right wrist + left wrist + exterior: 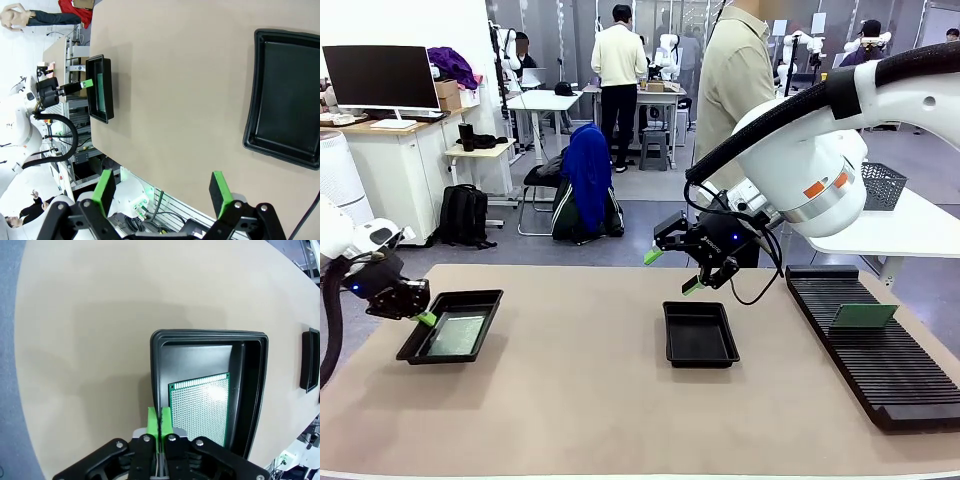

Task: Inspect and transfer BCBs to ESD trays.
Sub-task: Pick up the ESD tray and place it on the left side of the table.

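A green BCB (458,333) lies flat in the left ESD tray (412,350). My left gripper (425,318) grips that tray's left rim between its pads. In the left wrist view the shut pads (154,421) pinch the tray's rim (210,333), beside the speckled BCB (202,407). My right gripper (670,270) hangs open above the far end of the empty middle ESD tray (700,358). The right wrist view shows its gripper (162,185) spread wide, the empty tray (290,100) off to one side. Another BCB (863,316) leans in the rack.
A long black slotted rack (870,370) runs along the table's right side. A person (735,80) stands at the far side behind my right arm. The second tray's end (310,360) shows in the left wrist view. Bare tan tabletop lies between the trays and along the front.
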Motion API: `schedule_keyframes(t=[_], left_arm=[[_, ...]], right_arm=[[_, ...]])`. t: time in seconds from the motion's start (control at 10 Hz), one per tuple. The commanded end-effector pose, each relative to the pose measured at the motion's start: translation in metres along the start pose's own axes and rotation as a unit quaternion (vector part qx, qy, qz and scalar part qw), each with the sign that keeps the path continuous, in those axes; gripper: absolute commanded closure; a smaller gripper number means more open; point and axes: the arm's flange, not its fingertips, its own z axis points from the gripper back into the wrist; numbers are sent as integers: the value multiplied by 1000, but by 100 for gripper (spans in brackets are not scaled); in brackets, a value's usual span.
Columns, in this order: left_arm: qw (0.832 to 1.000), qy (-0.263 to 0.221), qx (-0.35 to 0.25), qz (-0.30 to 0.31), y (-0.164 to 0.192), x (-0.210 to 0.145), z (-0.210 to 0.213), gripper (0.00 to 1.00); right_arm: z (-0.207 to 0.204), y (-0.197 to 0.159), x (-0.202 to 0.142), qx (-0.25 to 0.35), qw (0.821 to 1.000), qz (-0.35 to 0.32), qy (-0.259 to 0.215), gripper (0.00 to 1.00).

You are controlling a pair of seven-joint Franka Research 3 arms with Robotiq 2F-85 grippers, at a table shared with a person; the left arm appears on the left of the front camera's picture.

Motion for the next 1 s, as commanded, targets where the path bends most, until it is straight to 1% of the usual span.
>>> schedule_keyframes(t=[0.0,0.3,0.6,0.9], left_arm=[[1000,8,-2,-11,11,5,4,97],[1000,6,10,-20,17,8,2,97],[1000,2,24,-12,21,10,-7,97],[1000,-6,24,-11,23,10,-17,97]], right_arm=[[-1,1,1,-4,1000,-3,1,0],[-1,1,1,-4,1000,-3,1,0],[-1,1,1,-4,1000,-3,1,0],[-1,1,1,-4,1000,-3,1,0]])
